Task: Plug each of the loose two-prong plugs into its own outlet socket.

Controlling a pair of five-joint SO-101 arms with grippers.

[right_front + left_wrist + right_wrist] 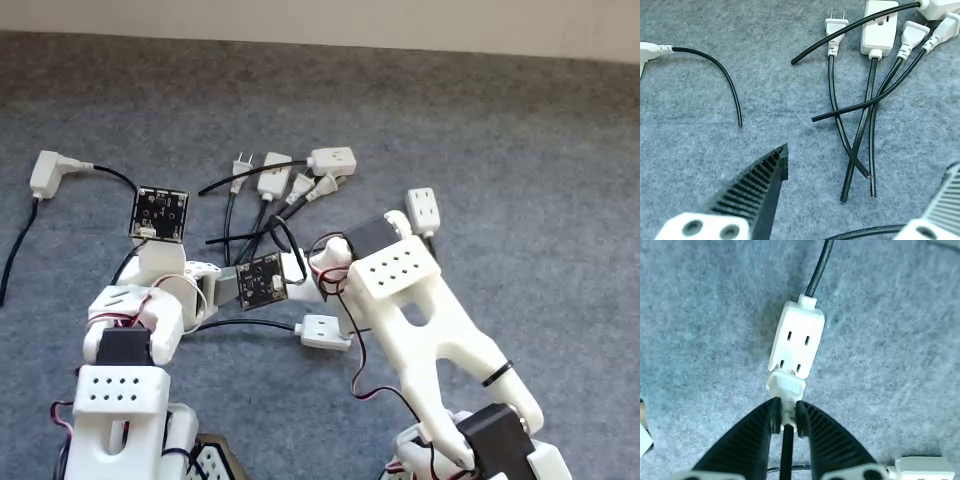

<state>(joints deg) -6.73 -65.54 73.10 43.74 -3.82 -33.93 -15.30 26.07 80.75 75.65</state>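
Observation:
My right gripper (786, 415) is shut on a white two-prong plug (785, 385). The plug's body sits against the near end of a white outlet block (796, 340). In the high view that outlet block (322, 331) lies beside the right arm (395, 270). My left gripper (870, 157) is wide open above the carpet, holding nothing, and black cord ends lie under its gap. Farther out lie a loose plug (835, 24), a second outlet block (879, 27) and two more plugs (912, 34).
Everything rests on grey carpet (540, 130). Crossed black cords (255, 225) spread in front of both arms. Another outlet block (423, 208) lies right of the right arm. One more outlet block (333, 160) lies farther back, and an angled white plug (45, 172) at the far left.

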